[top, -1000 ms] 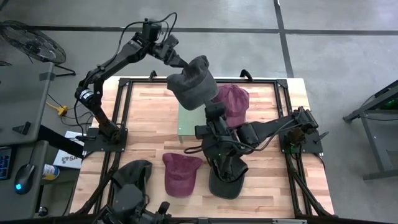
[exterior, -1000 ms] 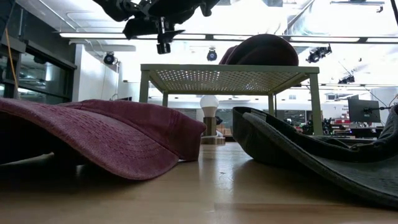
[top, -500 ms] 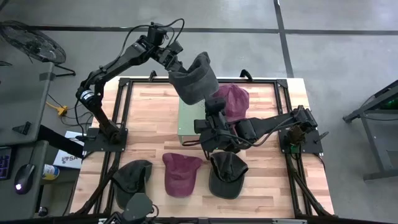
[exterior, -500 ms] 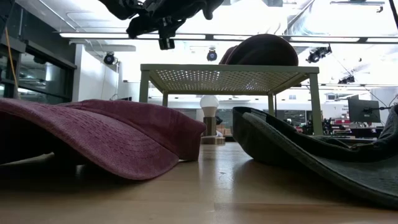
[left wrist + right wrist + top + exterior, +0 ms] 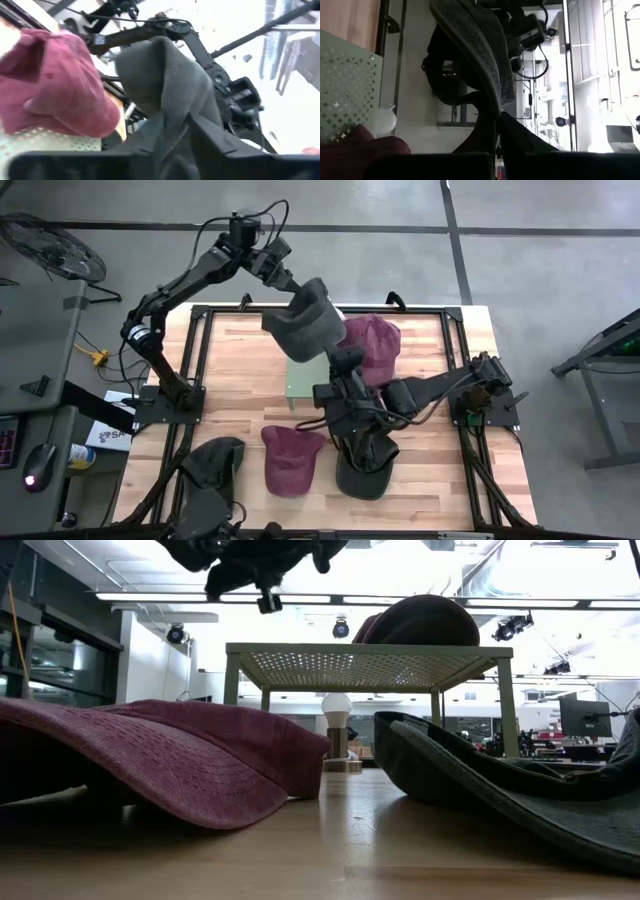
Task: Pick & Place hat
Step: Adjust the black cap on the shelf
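Holding the grey hat (image 5: 308,320) pinched above the perforated stand (image 5: 298,376) near the worktop's far edge, my left gripper (image 5: 290,292) hides its fingers. I count five hats: two maroon, three dark. My right gripper (image 5: 350,422) pinches the same grey hat (image 5: 362,458).

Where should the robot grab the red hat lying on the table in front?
Grip the red hat by its brim edge, the end toward the table's front, coming straight down from above. It lies flat on the wood, and the low view shows the brim as a thin lip fingers could pinch.
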`<state>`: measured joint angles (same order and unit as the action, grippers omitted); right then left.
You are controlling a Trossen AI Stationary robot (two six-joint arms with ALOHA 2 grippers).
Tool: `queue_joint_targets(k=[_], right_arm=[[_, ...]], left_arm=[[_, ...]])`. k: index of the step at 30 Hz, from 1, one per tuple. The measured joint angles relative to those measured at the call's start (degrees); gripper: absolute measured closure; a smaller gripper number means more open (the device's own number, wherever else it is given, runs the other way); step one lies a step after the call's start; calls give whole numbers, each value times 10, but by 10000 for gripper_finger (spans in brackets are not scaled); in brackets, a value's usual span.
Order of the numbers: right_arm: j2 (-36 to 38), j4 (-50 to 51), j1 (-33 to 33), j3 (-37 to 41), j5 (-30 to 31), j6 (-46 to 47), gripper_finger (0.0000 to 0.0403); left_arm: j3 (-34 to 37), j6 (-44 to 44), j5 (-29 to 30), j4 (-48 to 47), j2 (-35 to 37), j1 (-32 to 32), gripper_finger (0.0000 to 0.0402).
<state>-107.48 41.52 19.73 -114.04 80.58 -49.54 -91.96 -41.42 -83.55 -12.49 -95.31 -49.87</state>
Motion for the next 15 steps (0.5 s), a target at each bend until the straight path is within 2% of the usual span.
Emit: queue_joint_targets(k=[3, 5, 10, 15], right_arm=[[0, 0, -5, 0, 5, -1, 402], [0, 1, -9, 0, 11, -2, 402], [0, 2, -19, 0, 13, 7, 402], [0, 2, -24, 0, 4, 7, 402]], left_arm=[[0, -25, -17, 26, 1, 0, 372], [0, -28, -29, 29, 1, 0, 392], [0, -18, -32, 30, 2, 0, 366], [0, -6, -34, 33, 2, 0, 395]])
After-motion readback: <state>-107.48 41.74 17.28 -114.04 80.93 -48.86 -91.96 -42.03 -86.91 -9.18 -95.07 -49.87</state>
